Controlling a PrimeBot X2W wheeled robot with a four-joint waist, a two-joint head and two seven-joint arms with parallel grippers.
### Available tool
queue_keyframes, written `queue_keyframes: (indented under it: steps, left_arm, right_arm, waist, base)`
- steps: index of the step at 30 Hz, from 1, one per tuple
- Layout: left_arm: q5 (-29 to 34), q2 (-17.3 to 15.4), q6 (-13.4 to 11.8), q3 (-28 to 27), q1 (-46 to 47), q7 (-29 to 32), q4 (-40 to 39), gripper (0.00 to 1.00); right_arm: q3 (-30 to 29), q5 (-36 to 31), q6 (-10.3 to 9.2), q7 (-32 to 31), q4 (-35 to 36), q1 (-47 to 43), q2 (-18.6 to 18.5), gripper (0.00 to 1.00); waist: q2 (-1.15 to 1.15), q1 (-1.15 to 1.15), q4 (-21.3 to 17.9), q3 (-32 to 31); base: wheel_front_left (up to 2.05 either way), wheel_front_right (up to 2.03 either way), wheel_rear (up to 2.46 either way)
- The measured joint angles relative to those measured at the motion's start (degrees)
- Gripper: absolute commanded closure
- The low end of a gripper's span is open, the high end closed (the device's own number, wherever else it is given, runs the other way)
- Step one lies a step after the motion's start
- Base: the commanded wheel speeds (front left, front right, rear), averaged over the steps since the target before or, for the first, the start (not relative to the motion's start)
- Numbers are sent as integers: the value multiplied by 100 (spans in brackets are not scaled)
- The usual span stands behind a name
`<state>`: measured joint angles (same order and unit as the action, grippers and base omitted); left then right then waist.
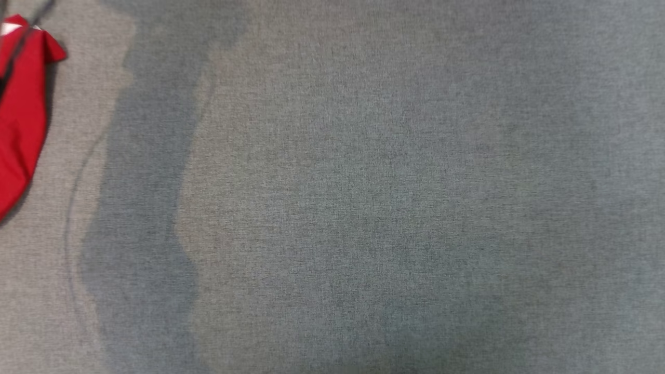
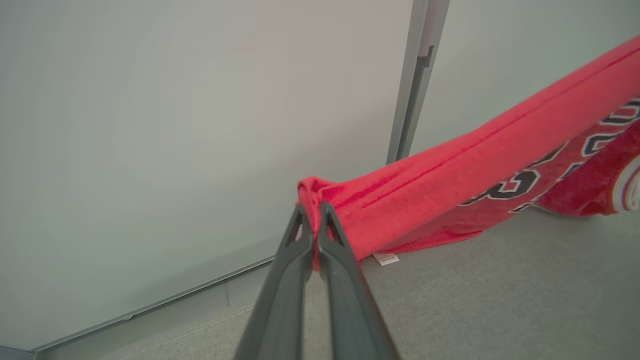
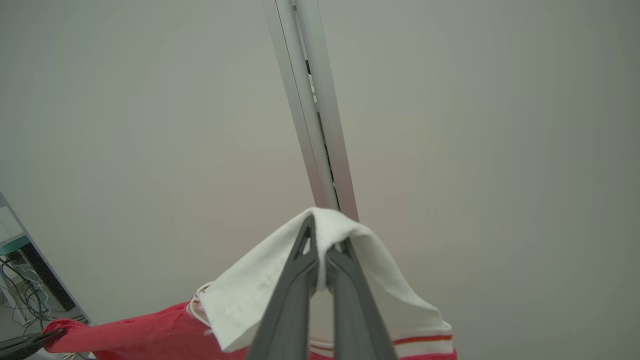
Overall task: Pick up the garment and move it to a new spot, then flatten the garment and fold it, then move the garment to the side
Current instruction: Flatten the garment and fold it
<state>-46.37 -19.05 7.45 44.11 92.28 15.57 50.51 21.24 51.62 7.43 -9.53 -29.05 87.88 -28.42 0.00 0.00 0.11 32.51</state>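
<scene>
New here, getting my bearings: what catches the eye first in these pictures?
The red garment, stretched between both grippers: the left gripper is shut on a bunched red end, the right gripper on its white part. In the head view it shows at the far left, over the grey surface.

Soft, even light — broad mottled shadows (head view, grainy).
</scene>
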Motion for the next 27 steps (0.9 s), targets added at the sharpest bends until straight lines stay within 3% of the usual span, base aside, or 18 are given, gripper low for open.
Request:
queue_keyframes:
  steps: [8,14,24,27]
  left_arm:
    - [-924,-668,0,998,-1282,287,-799,100]
    - [-1604,-1103,0,1564,-2209,1095,-1384,100]
    - [-2184,-1965,-1,2135,-3387,2006,-2506,100]
    - [-2444,-2194,-108,2187,-3774,2185,-3007,100]
  right_arm:
    - [744,630,0,-781,837,-1755,-606,100]
    - [1046,1126,0,-1447,1607,-3265,-1001,100]
    - [888,1833,0,-2423,2576,-5489,-1536,100]
    - [715,2020,0,-2847,2883,-6235,-1755,100]
  waist:
    - [0,0,28,-545]
    - [0,0,13,-1195]
    - [0,0,-53,-2213]
    - [0,0,-70,-2499]
  base:
    - [0,0,0]
    - [0,0,0]
    - [0,0,0]
    - [0,0,0]
